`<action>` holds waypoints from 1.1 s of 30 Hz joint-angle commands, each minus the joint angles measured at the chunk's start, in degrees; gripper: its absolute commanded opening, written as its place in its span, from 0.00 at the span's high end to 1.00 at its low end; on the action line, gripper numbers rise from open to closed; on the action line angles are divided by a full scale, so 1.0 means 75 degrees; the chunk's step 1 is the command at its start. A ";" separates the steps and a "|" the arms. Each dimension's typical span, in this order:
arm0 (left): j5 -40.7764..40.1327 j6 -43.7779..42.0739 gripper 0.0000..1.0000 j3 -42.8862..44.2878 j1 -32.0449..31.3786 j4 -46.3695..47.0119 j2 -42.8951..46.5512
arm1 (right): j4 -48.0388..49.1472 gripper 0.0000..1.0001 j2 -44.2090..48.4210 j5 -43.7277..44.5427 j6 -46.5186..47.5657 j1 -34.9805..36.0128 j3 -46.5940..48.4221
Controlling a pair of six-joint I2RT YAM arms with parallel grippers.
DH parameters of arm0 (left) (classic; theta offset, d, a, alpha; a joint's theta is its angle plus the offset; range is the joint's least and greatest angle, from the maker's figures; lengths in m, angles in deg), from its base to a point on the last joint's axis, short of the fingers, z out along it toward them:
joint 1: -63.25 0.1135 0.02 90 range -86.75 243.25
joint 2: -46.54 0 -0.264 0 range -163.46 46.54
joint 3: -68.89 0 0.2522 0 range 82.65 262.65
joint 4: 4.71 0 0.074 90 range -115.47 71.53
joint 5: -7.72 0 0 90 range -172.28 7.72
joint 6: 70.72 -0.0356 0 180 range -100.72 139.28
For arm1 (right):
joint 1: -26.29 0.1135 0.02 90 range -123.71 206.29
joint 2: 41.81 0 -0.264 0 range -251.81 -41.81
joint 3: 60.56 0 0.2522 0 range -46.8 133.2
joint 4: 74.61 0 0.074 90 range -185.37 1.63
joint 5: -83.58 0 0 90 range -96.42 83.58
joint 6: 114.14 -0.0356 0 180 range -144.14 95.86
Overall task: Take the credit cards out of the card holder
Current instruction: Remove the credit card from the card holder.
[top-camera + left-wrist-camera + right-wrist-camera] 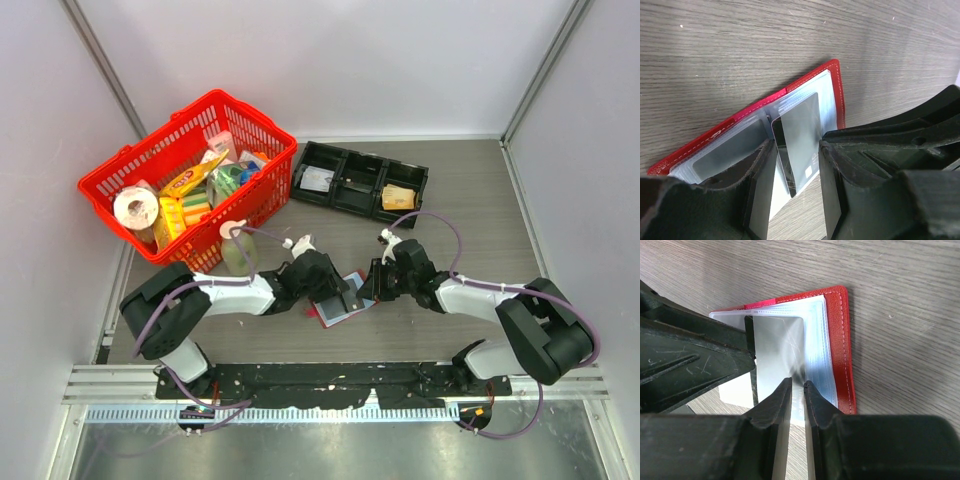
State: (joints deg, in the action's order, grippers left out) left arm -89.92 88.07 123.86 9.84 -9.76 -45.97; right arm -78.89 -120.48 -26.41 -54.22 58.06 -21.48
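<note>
Top: holder (338, 309) at table centre between both grippers; left wrist: left gripper (796, 150) half-open, straddling card (801, 142) at 6 o'clock; right wrist: right gripper (797, 386) pinches sleeve (816, 371); extraction step, next close and pull.

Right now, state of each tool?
Left tool: open around a card sticking out of the red wallet, not clamped.
Right tool: nearly shut on a clear sleeve of the wallet.

The red card holder (837, 90) lies open on the wood-grain bench (740, 50), its clear sleeves facing up. A grey card (800, 140) sticks partway out of one sleeve, tilted.
</note>
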 commanded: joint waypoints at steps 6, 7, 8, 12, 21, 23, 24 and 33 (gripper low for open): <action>0.0327 0.0378 0.58 -0.0900 0.0160 0.1181 -0.0052 | -0.0338 0.79 0.0072 0.0087 0.0027 0.0088 -0.0212; 0.0350 0.0378 0.60 -0.0982 0.0160 0.1368 -0.0029 | -0.0349 0.79 0.0072 0.0087 0.0027 0.0100 -0.0212; 0.0385 0.0378 0.61 -0.1053 0.0160 0.1544 -0.0017 | -0.0338 0.79 0.0072 0.0087 0.0027 0.0100 -0.0212; 0.0514 0.0366 0.69 -0.1275 0.0160 0.2060 0.0042 | -0.0338 0.79 0.0060 0.0099 0.0015 0.0100 -0.0212; 0.0655 0.0355 0.83 -0.1780 0.0160 0.2986 0.0370 | -0.0267 0.79 -0.0010 0.0134 -0.0031 0.0100 -0.0224; 0.0725 0.0343 0.87 -0.1850 0.0160 0.3197 0.0405 | -0.0244 0.79 -0.0057 0.0134 -0.0055 0.0100 -0.0224; 0.0760 0.0343 0.90 -0.1874 0.0160 0.3268 0.0405 | -0.0232 0.79 -0.0057 0.0122 -0.0067 0.0100 -0.0224; 0.1204 0.0296 0.85 -0.1851 0.0160 0.3866 0.0054 | -0.0267 0.79 0.0001 0.0110 -0.0090 0.0100 -0.0224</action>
State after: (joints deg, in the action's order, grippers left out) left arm -83.56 90.81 109.37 10.87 13.80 -44.77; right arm -78.67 -120.42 -26.25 -54.75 58.17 -21.63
